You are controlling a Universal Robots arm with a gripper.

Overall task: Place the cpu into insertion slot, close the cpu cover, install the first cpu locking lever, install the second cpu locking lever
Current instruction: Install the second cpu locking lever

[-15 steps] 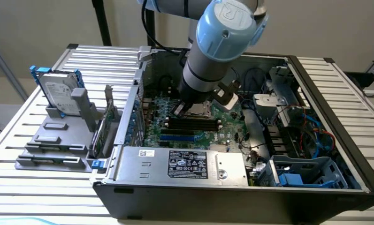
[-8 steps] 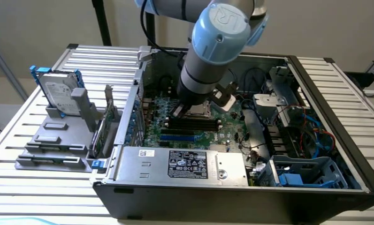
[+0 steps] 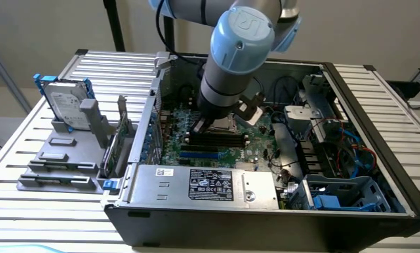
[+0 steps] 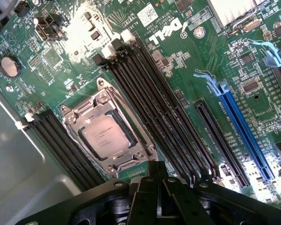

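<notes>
Hard drive (image 3: pixel 64 101) upright in a grey rack (image 3: pixel 69 153); labelled power supply (image 3: pixel 206 185) inside the case.

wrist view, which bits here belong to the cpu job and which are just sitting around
Job: cpu, seated in the insertion slot; cpu cover down around it; gripper, jaws shut.

Lying about: memory slots, blue expansion slot, coin battery, hard drive.

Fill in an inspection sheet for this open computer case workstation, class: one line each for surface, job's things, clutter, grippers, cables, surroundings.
Surface: slatted metal table carrying the open computer case.
Job's things: cpu lies in the insertion slot; cpu cover is down around it.
Clutter: hard drive upright in a grey holder, beside the case.
Grippers: gripper shut, empty, above the motherboard near the socket.
Cables: red and blue wires inside the case.
Surroundings: plain wall behind.
</notes>
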